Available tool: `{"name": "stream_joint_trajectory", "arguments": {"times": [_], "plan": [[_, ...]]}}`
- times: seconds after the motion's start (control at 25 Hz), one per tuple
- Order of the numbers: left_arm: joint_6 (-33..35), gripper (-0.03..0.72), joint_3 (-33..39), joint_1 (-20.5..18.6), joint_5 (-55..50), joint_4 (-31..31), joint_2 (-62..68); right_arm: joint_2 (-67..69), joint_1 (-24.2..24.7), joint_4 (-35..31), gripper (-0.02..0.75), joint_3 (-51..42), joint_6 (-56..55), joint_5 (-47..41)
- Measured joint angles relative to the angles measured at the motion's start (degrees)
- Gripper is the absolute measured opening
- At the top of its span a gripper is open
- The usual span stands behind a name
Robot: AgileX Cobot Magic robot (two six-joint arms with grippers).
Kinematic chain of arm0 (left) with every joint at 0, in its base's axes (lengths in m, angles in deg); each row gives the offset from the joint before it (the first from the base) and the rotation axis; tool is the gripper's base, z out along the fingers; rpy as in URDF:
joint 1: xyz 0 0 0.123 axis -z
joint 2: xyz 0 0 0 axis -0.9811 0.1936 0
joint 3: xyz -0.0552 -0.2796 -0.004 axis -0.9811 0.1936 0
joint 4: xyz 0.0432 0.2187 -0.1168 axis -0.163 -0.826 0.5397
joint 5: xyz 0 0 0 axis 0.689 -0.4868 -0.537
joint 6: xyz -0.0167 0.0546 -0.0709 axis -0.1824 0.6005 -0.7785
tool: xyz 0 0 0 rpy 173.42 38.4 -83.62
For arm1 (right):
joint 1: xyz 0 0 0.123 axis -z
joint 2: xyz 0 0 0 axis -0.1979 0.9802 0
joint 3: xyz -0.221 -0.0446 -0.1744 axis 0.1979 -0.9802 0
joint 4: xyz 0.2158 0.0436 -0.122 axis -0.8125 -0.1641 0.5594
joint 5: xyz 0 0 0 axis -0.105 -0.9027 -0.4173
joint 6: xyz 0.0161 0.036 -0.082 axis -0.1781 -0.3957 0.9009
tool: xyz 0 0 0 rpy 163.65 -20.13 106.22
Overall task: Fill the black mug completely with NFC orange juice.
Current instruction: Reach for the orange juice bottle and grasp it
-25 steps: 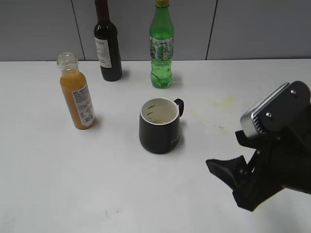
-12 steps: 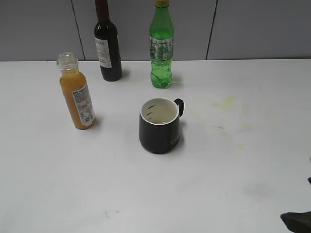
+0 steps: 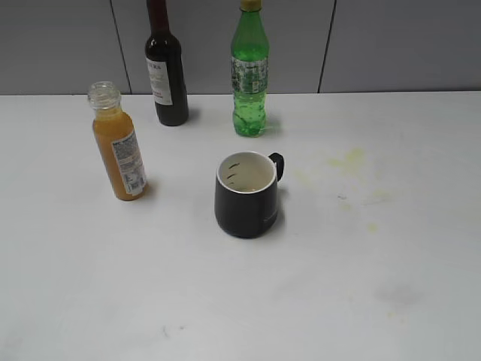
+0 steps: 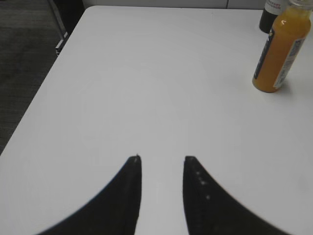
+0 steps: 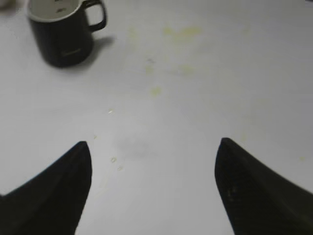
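The black mug (image 3: 246,197), squat and matte with a white interior flecked by a few dark marks, stands upright near the middle of the white desk (image 3: 376,301), its loop handle pointing toward the back right. Left of the mug and a little farther back, the NFC orange juice (image 3: 119,150) fills a clear capless bottle standing with its long axis slightly tilted; behind the mug are a dark wine bottle (image 3: 166,71) and a green soda bottle (image 3: 249,75). The left claw (image 4: 161,161) hangs narrowly parted and empty over bare desk, the right claw (image 5: 154,147) is spread wide and empty.
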State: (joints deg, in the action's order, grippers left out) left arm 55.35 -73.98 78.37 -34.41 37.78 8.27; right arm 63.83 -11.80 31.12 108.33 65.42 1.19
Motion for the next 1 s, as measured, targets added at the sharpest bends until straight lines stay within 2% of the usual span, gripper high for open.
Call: {"name": "stream_joint_trajectory", "arguments": {"times": [0.12,0.4,0.72,1.0], "plan": [[0.0,0.235,0.0,0.0,0.0,0.0,0.0,-6.7,6.8,0.0,0.595,0.0,0.0,-0.2],[0.0,0.235,0.0,0.0,0.1,0.0,0.0,-18.3,15.3,-0.1,0.595,0.3,0.0,-1.3],[0.0,0.235,0.0,0.0,0.0,0.0,0.0,-18.5,16.9,-0.4,0.595,-0.1,0.6,-9.6],[0.0,0.235,0.0,0.0,0.0,0.0,0.0,-18.5,16.9,-0.4,0.595,-0.2,0.8,-10.6]]}}
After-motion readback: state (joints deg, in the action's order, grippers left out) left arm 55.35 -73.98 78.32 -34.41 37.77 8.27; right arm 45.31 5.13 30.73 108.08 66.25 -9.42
